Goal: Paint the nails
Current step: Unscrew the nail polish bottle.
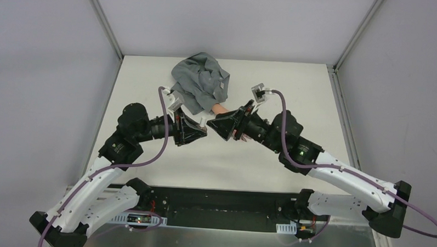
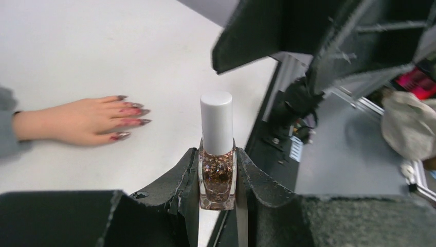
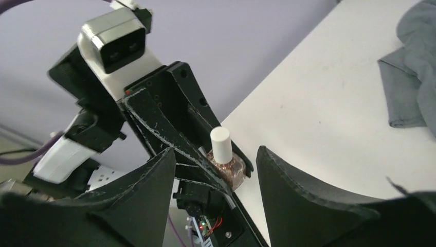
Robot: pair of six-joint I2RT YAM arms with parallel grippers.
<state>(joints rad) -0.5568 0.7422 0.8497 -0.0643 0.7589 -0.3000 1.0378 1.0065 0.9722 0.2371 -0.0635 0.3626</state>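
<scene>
The peach fake hand [image 2: 72, 122] lies flat on the white table, its dark purplish-red nails [image 2: 132, 114] pointing right. From above, only a bit of the hand [image 1: 220, 108] shows, between the grey sleeve [image 1: 198, 81] and the arms. My left gripper [image 2: 217, 154] is shut on a glitter polish bottle [image 2: 217, 172], held upright with its white cap [image 2: 216, 122] on. My right gripper [image 3: 216, 152] is open, its jaws spread wide either side of the bottle [image 3: 228, 167] and apart from its cap. Seen from above, the left gripper [image 1: 201, 127] and right gripper [image 1: 215, 123] meet tip to tip just in front of the hand.
The grey sleeve [image 3: 414, 72] is bunched at the back middle of the table [image 1: 270, 164]. Metal frame posts [image 1: 104, 23] rise at the back corners. A black rail [image 1: 224, 209] carrying the arm bases runs along the near edge.
</scene>
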